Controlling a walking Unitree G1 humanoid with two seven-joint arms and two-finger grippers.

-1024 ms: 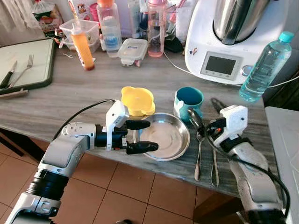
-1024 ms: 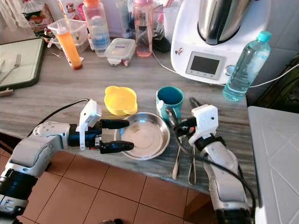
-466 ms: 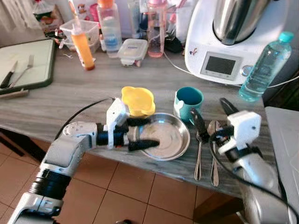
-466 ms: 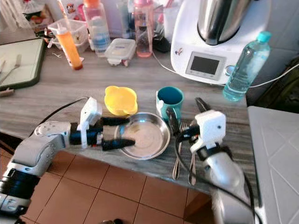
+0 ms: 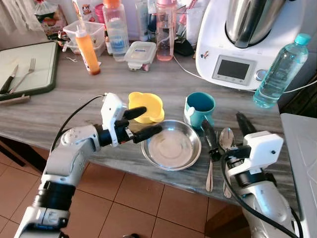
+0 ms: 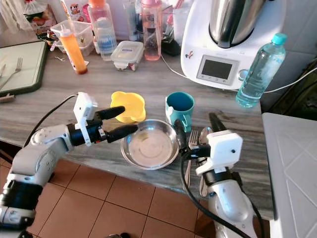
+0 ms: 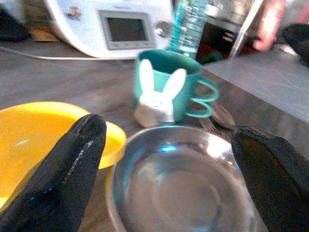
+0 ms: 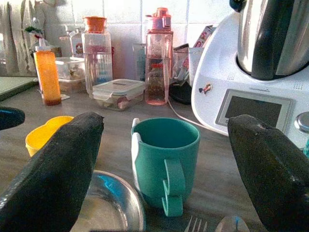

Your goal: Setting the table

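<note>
A steel plate [image 5: 172,146] lies near the table's front edge. Behind it stand a yellow bowl [image 5: 146,106] and a teal mug [image 5: 200,108] with a bunny face [image 7: 158,92]. A fork [image 5: 210,171] and a spoon [image 5: 226,141] lie side by side to the right of the plate. My left gripper [image 5: 151,120] hovers open and empty over the plate's left rim, next to the bowl. My right gripper [image 5: 223,121] is open and empty above the cutlery, just in front of the mug [image 8: 165,157].
A white food processor [image 5: 247,44] and a water bottle [image 5: 280,69] stand at the back right. An orange bottle [image 5: 88,49], jars and boxes line the back. A green tray [image 5: 27,74] with a fork and a knife sits far left. A white surface [image 5: 302,148] borders the right.
My left gripper has pulled back from the plate and lifted toward the yellow bowl. My right gripper has drawn back toward the front edge; the spoon lies beside the fork.
</note>
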